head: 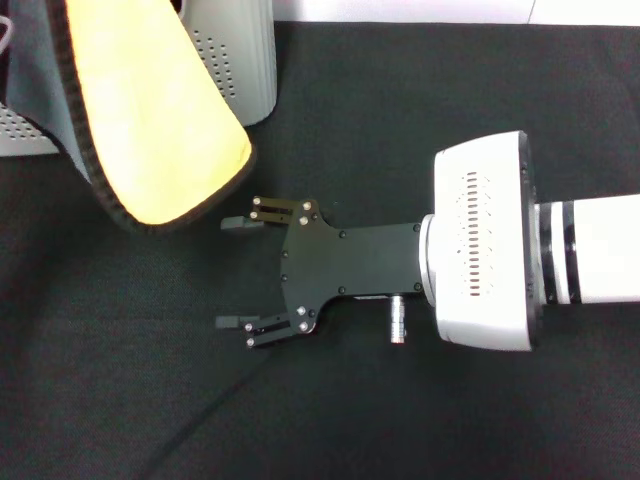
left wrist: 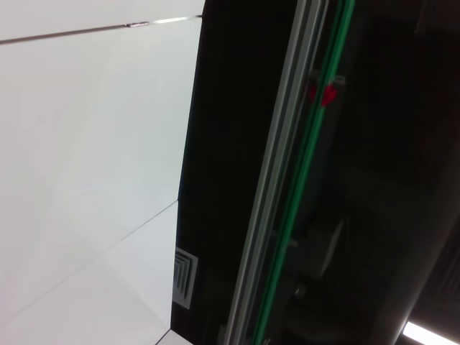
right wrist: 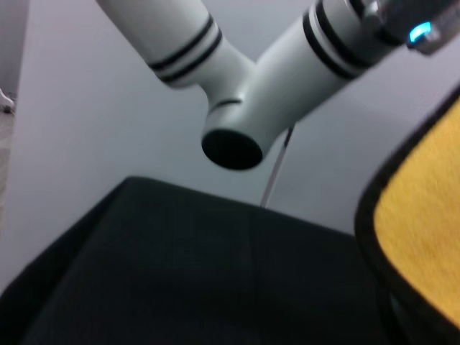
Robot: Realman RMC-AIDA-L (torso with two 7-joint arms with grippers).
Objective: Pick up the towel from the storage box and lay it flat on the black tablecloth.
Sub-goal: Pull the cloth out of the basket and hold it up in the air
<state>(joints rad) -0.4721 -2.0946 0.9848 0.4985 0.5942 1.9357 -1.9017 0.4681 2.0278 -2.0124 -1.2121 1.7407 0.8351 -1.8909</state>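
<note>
The towel (head: pixel 160 110) hangs in the air at the upper left of the head view, yellow-orange side facing me, with black edging and a grey strip on its left. Its upper part runs out of the picture, so what holds it is hidden. Its lower corner hangs just above the black tablecloth (head: pixel 400 120), in front of the storage box (head: pixel 235 60). My right gripper (head: pixel 225 272) is open and empty, low over the tablecloth, fingers pointing left, just below and right of that corner. The right wrist view shows the towel's yellow corner (right wrist: pixel 424 223). My left gripper is out of view.
The light grey perforated box stands at the back left edge of the cloth. The left arm's white links (right wrist: pixel 244 93) cross high in the right wrist view, above the tablecloth (right wrist: pixel 180 273). The left wrist view shows only a white wall and a dark panel (left wrist: pixel 237 180).
</note>
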